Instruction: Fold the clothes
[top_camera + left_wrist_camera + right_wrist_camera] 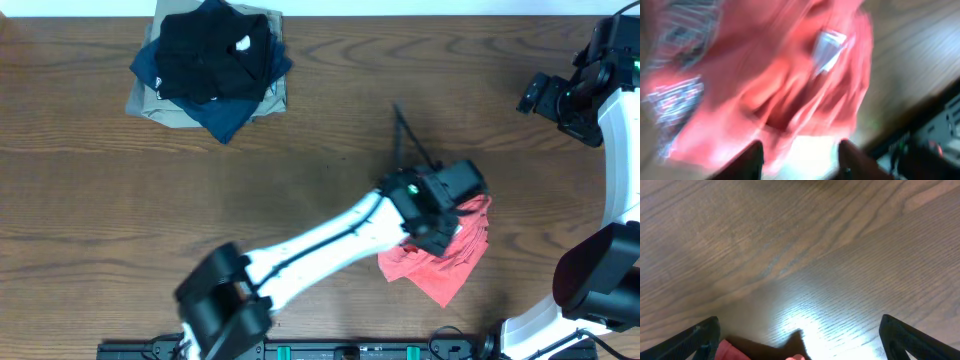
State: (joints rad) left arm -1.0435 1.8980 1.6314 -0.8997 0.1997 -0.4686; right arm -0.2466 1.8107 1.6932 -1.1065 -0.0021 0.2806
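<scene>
The clothes, a crumpled red-orange T-shirt [446, 266], lie in a heap at the table's right front. My left gripper [442, 218] hovers over the heap's upper left part. The left wrist view is blurred: the T-shirt [775, 85] fills it, with a white label [829, 47] and pale lettering [675, 100] showing. My left gripper [801, 159] is open, its dark fingers [747, 162] apart with no cloth pinched between them. My right gripper [533, 97] hangs high at the far right, away from the shirt. It [800, 337] is wide open over bare wood, with a sliver of the red T-shirt [732, 351] at the bottom edge.
A stack of black, navy and khaki garments [210, 65] sits at the back left. The left arm's white link [320, 245] crosses the front middle of the table. A dark base rail [350, 350] runs along the front edge.
</scene>
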